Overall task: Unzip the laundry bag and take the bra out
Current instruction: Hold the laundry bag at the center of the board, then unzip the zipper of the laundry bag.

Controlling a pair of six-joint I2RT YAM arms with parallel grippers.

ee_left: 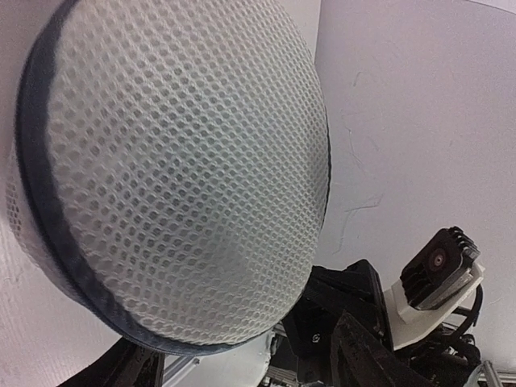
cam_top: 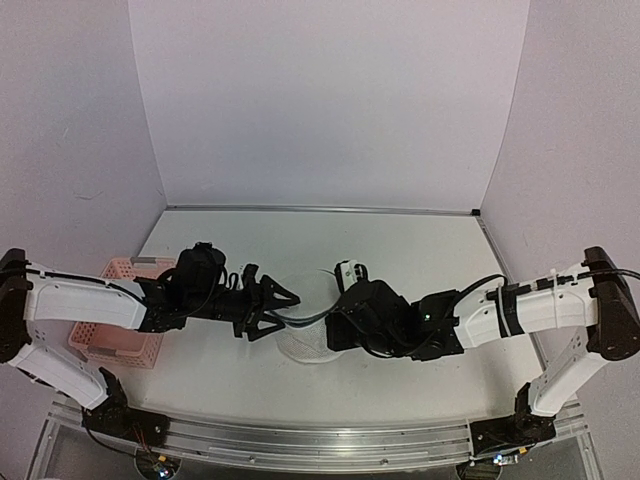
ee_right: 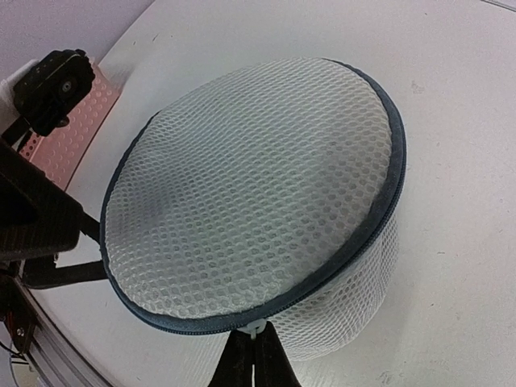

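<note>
The laundry bag (cam_top: 308, 322) is a white mesh cylinder with a dark zip rim, lying on the table between my two grippers. In the right wrist view the bag (ee_right: 258, 193) fills the middle and its lid is zipped shut. My right gripper (ee_right: 256, 348) is shut on the white zip pull (ee_right: 256, 329) at the bag's near rim. My left gripper (cam_top: 277, 310) is open, its fingers spread on either side of the bag's left edge. In the left wrist view the bag (ee_left: 177, 161) fills the frame, with the gripper (ee_left: 242, 359) below it. The bra does not show.
A pink lattice basket (cam_top: 120, 325) stands at the left by the left arm and shows in the right wrist view (ee_right: 68, 137). The white table (cam_top: 400, 250) runs to the back wall. Side walls close in left and right.
</note>
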